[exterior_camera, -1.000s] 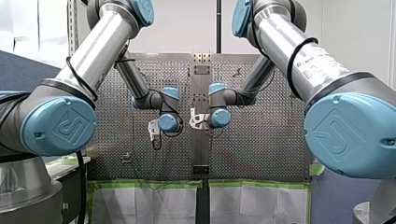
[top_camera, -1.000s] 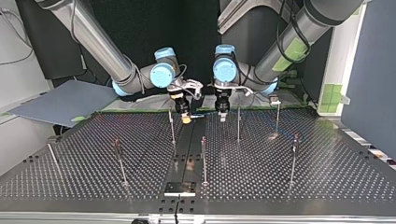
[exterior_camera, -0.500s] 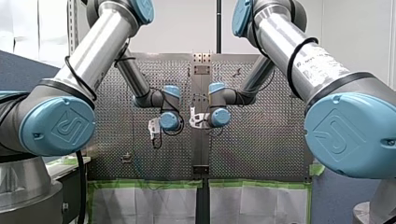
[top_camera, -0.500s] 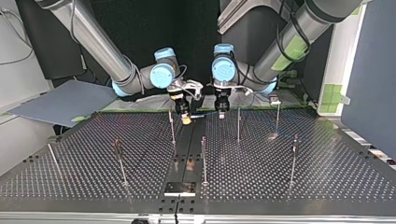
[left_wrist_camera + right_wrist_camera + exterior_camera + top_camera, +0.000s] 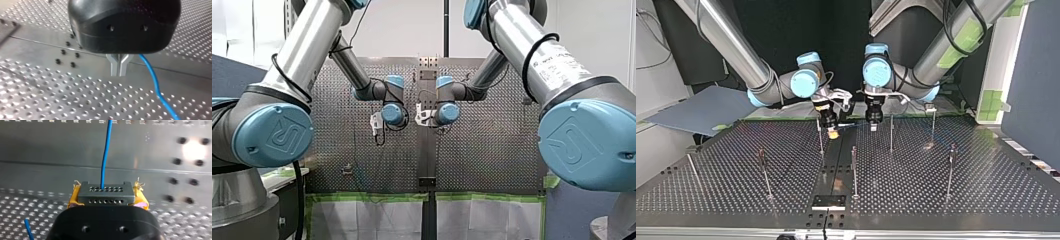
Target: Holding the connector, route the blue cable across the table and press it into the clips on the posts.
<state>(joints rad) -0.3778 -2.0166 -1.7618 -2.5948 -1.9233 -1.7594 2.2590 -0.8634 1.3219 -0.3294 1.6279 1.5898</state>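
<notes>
My right gripper [image 5: 105,198] is shut on the dark grey connector [image 5: 104,191], which sits between its yellow pads [image 5: 75,199]. The blue cable [image 5: 105,152] leaves the connector's face and runs ahead over the metal centre strip. In the top view my right gripper [image 5: 833,133] hangs low over the table's far middle, with my left gripper [image 5: 873,125] close beside it. My left gripper [image 5: 119,73] has its metal fingers shut tip to tip. The blue cable [image 5: 156,87] passes close beside them; no frame shows whether it is pinched higher up.
Several thin posts with clips stand on the perforated table [image 5: 986,190]; the nearest ones [image 5: 820,136] [image 5: 891,134] flank the two grippers, and another post [image 5: 854,171] stands in front of them. A small metal plate [image 5: 828,202] lies at the near edge. A grey board [image 5: 701,107] lies off the table.
Both wrists have moved a little further up the front view. My right gripper has risen slightly with the connector.
</notes>
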